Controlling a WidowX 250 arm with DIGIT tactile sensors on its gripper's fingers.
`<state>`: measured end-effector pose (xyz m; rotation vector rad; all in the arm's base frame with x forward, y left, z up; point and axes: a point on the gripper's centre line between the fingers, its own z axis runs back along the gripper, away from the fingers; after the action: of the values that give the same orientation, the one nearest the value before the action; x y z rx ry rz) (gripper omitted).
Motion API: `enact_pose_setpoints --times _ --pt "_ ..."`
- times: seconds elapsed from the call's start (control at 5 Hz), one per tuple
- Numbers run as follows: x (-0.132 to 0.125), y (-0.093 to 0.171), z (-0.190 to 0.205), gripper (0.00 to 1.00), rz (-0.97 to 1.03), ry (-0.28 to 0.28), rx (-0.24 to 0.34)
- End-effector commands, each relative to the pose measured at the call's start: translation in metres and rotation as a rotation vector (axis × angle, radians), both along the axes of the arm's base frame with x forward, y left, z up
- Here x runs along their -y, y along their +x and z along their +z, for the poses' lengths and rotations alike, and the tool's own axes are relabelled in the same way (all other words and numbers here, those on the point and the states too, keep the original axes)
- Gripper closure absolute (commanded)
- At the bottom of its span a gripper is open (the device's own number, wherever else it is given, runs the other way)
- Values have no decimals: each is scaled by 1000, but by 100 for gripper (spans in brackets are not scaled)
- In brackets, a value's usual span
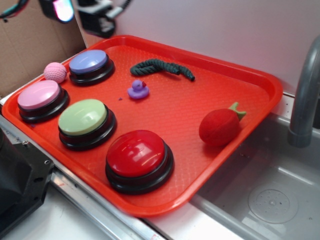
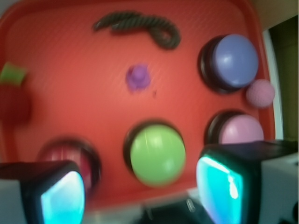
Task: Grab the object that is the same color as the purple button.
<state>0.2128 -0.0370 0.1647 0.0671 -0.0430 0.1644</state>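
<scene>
A tiny purple duck, the object [image 1: 138,90], sits on the red tray [image 1: 235,70], right of the purple button [image 1: 89,62]. From the wrist the duck [image 2: 138,77] is a blurred purple blob left of the purple button [image 2: 235,60]. My gripper [image 1: 82,12] hangs high above the tray's far left corner, partly cut off by the top edge. In the wrist view the gripper [image 2: 140,193] is open, its two cyan pads [image 2: 218,189] wide apart with nothing between them, high over the tray's near edge.
Pink [image 1: 39,96], green [image 1: 83,118] and red [image 1: 136,153] buttons line the tray's near side. A pink ball [image 1: 55,72], a dark green rope [image 1: 161,67] and a red strawberry toy [image 1: 220,126] also lie on it. A sink [image 1: 265,195] and grey faucet [image 1: 306,95] stand at right.
</scene>
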Motion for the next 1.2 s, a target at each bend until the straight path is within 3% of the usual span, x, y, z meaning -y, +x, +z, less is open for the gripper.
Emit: enact_pose_setpoints --times 0.0,0.4,0.6,1.0 --pt "-47 36 -59 0 124 -33 40" --pt "-72 37 -105 0 141 -58 -10" --pt "-57 43 -124 0 63 -112 -11" --pt "-18 50 -139 0 -95 -100 -34"
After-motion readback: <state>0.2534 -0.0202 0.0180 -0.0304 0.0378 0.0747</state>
